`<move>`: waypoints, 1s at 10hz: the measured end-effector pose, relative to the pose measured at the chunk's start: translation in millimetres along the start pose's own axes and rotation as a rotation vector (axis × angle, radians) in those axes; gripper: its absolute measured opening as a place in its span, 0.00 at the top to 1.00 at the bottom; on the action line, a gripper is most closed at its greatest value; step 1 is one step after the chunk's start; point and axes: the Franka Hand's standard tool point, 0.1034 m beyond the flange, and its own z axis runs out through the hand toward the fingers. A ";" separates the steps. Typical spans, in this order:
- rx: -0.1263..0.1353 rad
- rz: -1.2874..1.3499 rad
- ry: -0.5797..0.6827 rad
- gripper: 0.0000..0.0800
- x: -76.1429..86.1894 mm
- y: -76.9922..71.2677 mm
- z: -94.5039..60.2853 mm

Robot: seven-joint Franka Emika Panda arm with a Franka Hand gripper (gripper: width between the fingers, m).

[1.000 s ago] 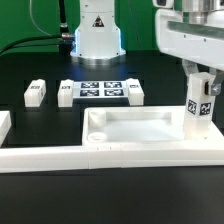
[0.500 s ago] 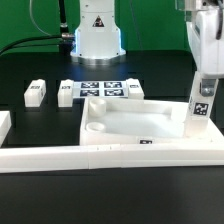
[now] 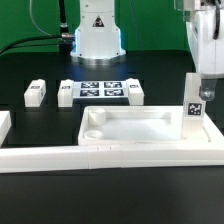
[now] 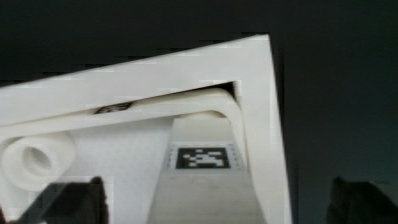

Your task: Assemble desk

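On the black bench (image 3: 40, 125), one leg (image 3: 194, 108) stands at a corner of the tabletop (image 3: 135, 127), jaws apart around it; three legs (image 3: 35, 93) lie unfitted

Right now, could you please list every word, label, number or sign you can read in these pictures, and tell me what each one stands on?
No word or number can be read anywhere.
Dark emblem on the robot base: too blurred to read.
Square tags on the marker board, the lying leg block and the upright leg block: black-and-white patterns only, no letters.
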 end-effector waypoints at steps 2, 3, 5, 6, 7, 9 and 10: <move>0.028 -0.024 -0.031 0.19 -14.2 -1.1 -35.2; 0.025 -0.047 -0.034 0.19 -14.0 -2.5 -42.1; 0.025 -0.051 -0.032 0.19 -14.1 -2.0 -38.3; 0.025 -0.053 -0.031 0.19 -14.2 -1.8 -37.9; 0.024 -0.056 -0.031 0.19 -14.3 -1.6 -37.5; 0.023 -0.062 -0.030 0.19 -14.3 -1.2 -36.5; 0.025 -0.088 -0.032 0.19 -15.2 -0.6 -38.0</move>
